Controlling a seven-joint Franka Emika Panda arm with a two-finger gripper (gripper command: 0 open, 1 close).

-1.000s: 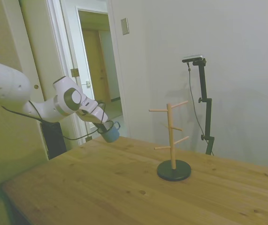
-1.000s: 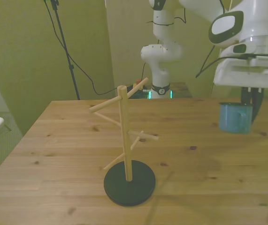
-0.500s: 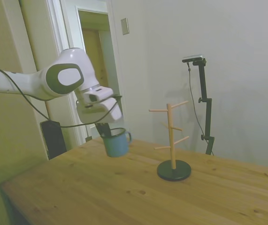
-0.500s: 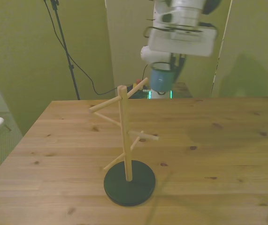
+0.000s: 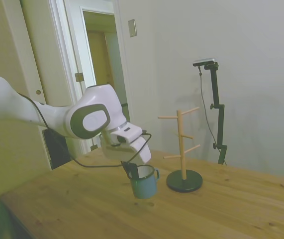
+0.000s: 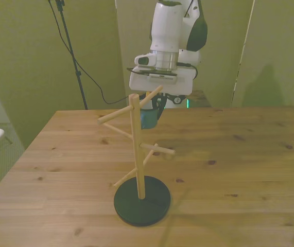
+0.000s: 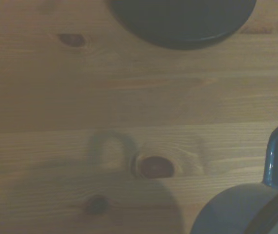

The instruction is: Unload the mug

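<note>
Mug (image 5: 144,182) hangs upright just above the table (image 5: 231,209) — the end effector (image 5: 132,172) is clamped on its rim, near the peg stand (image 5: 182,149).

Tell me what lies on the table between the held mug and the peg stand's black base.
Nothing: in the wrist view only bare wood with knots separates the mug from the base.

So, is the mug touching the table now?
Apart. In the side view the mug, held by the gripper, hangs above the table with a gap.
</note>
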